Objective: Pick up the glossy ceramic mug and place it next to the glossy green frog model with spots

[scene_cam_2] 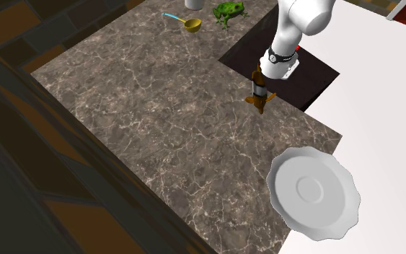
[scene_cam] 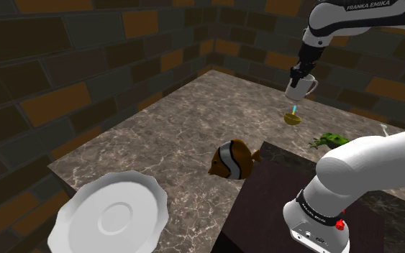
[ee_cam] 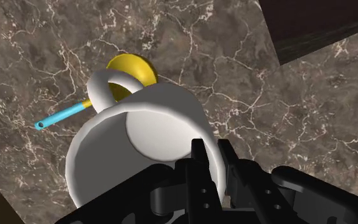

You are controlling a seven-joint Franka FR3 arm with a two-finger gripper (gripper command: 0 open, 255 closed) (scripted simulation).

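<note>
Aloft over the marble worktop [scene_cam: 157, 136], the white mug [scene_cam: 301, 88] hangs with its rim clamped in the black pincer [scene_cam: 296, 79], above a yellow spoon [scene_cam: 293, 117] with a blue handle. Near it sits the spotted green frog [scene_cam: 330, 140]; a clownfish figure [scene_cam: 233, 159] and white plate [scene_cam: 111, 215] lie toward the worktop's opposite end.

shoulder view: sitting beside the stand [scene_cam: 265, 188], looking down across the marble counter [scene_cam: 161, 136] | second exterior view: looking steeply down from the white plate [scene_cam_2: 313, 191] end | wrist view: facing the counter closely | exterior views sharing counter, plate, stand
</note>
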